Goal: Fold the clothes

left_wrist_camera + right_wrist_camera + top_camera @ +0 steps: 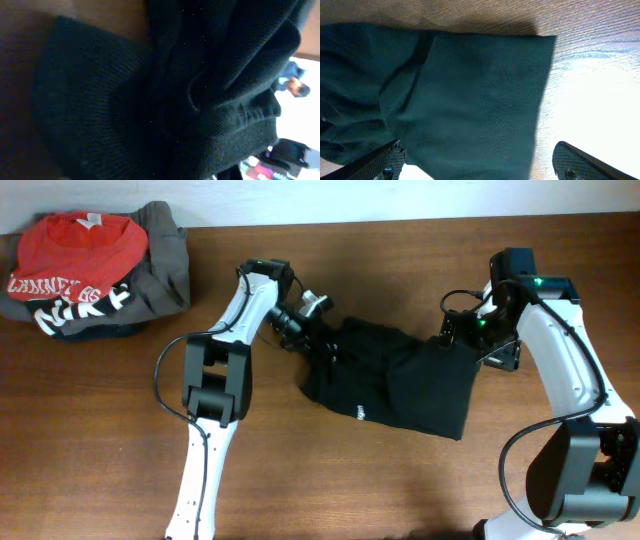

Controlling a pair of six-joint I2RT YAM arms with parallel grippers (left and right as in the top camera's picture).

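A heap of other clothing sits at ten o'clock on the table [400, 480]: a red shirt [80, 242] with white lettering lies on top of a grey garment [168, 265], well apart from the work. The black garment [400, 375] lies crumpled near the table's centre, a little toward three o'clock. Its small white logo [360, 416] sits at its six o'clock edge. Nothing stands between the two arms but the cloth itself.

The left gripper [318, 340] meets the garment's ten o'clock corner. From overhead its fingertips are lost against the dark fabric. The left wrist view is filled with bunched black folds pressed close to the lens and shows no fingers, so I cannot tell whether it is pinching the cloth, though the gathering may suggest it. A bright strip at three o'clock in that view is too blurred to name.

The right gripper [479, 150] is at the garment's two o'clock corner. Only its wrist view shows the fingers [390, 160]: they are spread wide, straddling a flat panel of fabric with nothing clamped. Bare wood shows beyond the cloth's edge toward three o'clock.
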